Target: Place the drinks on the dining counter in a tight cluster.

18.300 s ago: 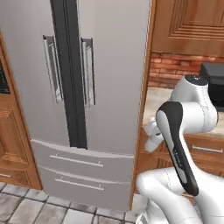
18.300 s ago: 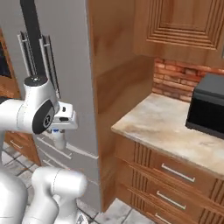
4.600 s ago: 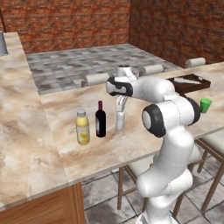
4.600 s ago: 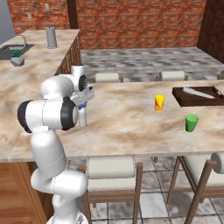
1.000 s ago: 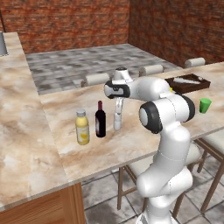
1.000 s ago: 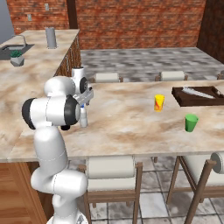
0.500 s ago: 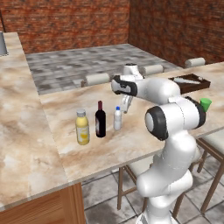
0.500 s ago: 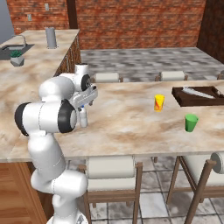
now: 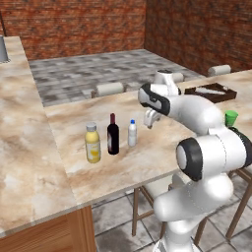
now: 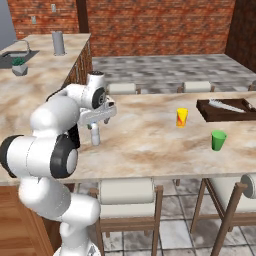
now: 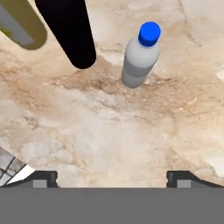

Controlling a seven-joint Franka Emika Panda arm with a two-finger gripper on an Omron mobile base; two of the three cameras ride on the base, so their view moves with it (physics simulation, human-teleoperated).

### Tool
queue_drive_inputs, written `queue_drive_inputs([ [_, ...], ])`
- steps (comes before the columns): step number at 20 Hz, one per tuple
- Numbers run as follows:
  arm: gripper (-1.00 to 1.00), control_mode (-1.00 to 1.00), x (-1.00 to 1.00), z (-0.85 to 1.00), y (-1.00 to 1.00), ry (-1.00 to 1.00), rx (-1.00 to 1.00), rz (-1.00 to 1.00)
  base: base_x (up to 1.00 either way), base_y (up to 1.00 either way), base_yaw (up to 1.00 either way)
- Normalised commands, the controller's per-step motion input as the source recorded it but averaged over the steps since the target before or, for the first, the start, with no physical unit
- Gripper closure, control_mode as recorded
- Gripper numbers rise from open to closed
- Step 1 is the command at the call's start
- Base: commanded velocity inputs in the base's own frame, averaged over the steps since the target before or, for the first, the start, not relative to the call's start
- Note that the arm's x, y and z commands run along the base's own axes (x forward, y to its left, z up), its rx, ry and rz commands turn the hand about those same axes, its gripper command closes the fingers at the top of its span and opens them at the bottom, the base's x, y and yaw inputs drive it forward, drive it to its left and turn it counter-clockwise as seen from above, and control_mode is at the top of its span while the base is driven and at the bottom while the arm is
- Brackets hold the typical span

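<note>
Left base view, drinks: the yellow juice bottle (image 9: 92,142), the wine bottle (image 9: 113,135) and the white bottle (image 9: 132,133) stand upright in a close row on the dining counter (image 9: 147,157), juice at the left, wine in the middle, white at the right, none seen touching
Left base view, gripper: the gripper (image 9: 150,118) hangs above the stone just to the right of the white bottle, fingers pointing down, holding nothing
Left base view, rest: a green cup (image 9: 231,118) stands behind the arm's upper body, a dark tray (image 9: 210,92) lies further along the counter, and round stools (image 9: 110,88) line the far edge
Right base view, drinks: the white bottle (image 10: 95,135) stands on the dining counter (image 10: 150,135) below the hand; the juice bottle is hidden behind the arm, the wine bottle partly
Right base view, gripper: the gripper (image 10: 97,117) sits above the white bottle's cap, clear of it
Right base view, rest: a yellow cup (image 10: 182,117) and the green cup (image 10: 218,140) stand well apart from the bottle, towards the tray (image 10: 225,110); a stool (image 10: 126,192) is tucked under the near edge
Hand view, drinks: the white bottle (image 11: 141,56) with its blue cap stands free on the marbled top (image 11: 109,127); the wine bottle (image 11: 70,30) is just beside it, and the juice bottle (image 11: 22,24) beyond that at the corner
Hand view, gripper: the fingertips (image 11: 43,178) stand far apart at the bottom, jaws spread wide, nothing between them
</note>
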Motion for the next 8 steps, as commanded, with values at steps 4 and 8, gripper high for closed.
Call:
queue_drive_inputs([
  [4, -1.0, -1.0, -1.0, 0.0, -0.1, -0.15, 0.08, -0.42, 0.0, 0.0, 0.0],
  [8, -1.0, -1.0, -0.96, 0.24, -0.05, -0.1, 0.06, -0.39, 0.0, 0.0, 0.0],
])
